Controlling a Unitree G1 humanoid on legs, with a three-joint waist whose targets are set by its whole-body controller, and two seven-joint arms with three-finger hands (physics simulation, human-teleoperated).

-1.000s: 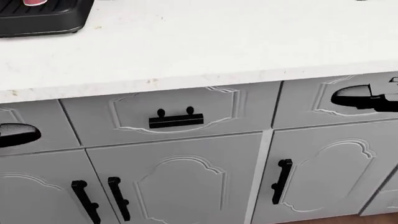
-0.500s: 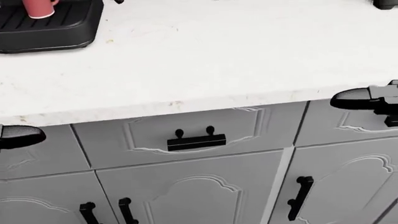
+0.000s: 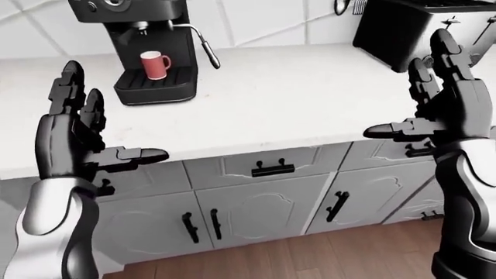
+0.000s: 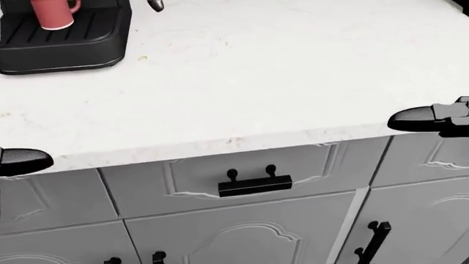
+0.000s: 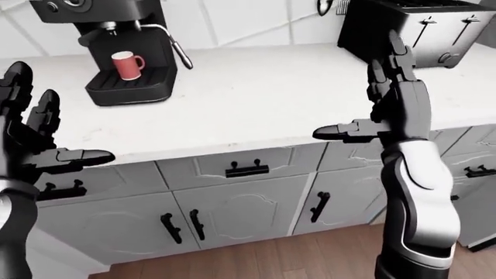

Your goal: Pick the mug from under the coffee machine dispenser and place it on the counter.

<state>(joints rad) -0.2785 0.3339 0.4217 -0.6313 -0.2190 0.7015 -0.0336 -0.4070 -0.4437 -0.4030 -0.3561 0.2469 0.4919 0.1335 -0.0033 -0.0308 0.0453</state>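
Left hand (image 3: 74, 136) spread, mug (image 3: 154, 64) far, toaster (image 5: 414, 26) right

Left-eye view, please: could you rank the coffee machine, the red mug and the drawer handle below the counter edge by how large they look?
1. Coffee machine, clearly largest.
2. Drawer handle and red mug look about alike; the handle is nearer the camera, so I would not rank them.

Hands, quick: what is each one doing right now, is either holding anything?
Left hand: open, fingers spread, holding nothing.
Right hand: open, fingers spread, holding nothing.
The mug sits on the coffee machine, untouched.
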